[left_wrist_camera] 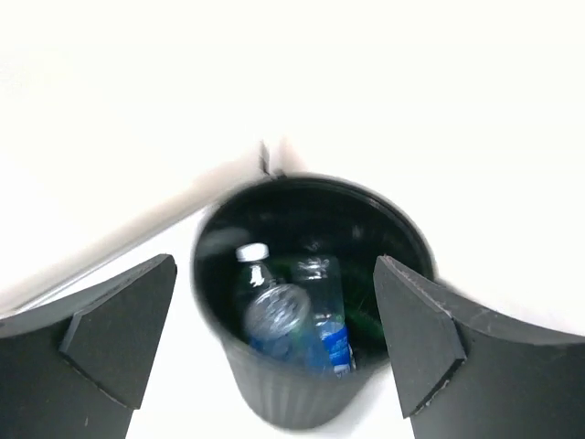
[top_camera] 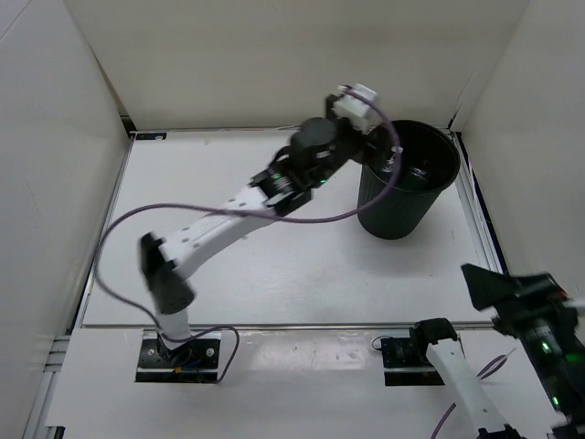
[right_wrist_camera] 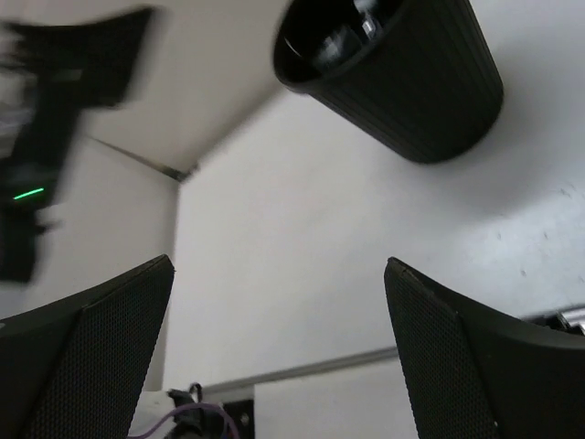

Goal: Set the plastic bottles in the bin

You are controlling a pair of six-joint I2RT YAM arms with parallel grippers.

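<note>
The black ribbed bin [top_camera: 398, 215] stands at the table's far right. In the left wrist view the bin [left_wrist_camera: 283, 393] holds a clear bottle with a white cap [left_wrist_camera: 259, 274], a clear bottle with a blue label [left_wrist_camera: 334, 334] and something green [left_wrist_camera: 370, 320] behind them. My left gripper [top_camera: 370, 137] hovers at the bin's left rim; in its own view it [left_wrist_camera: 274, 270] is open and empty above the bin's mouth. My right gripper [top_camera: 482, 282] is near the front right, open and empty [right_wrist_camera: 279, 265], far from the bin [right_wrist_camera: 439, 91].
White walls enclose the table on the left, back and right. The left arm [top_camera: 228, 215] stretches diagonally across the table, trailing a purple cable [top_camera: 119, 229]. The table's front edge rail [top_camera: 274, 325] runs just ahead of the arm bases.
</note>
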